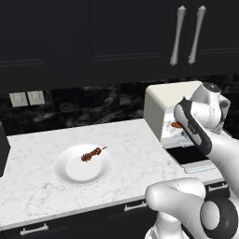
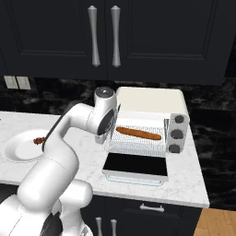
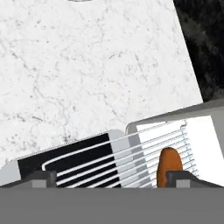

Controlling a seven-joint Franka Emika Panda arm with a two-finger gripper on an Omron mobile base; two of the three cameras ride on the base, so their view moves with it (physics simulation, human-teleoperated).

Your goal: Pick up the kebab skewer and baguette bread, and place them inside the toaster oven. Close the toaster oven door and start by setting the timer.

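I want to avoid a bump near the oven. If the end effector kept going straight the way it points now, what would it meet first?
Probably the wire rack by the baguette bread tip, above the open toaster oven door; depth is unclear.

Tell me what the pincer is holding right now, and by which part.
Nothing. The pincer is open and empty, above the toaster oven door. The baguette bread lies free on the rack, and the kebab skewer is on the plate.
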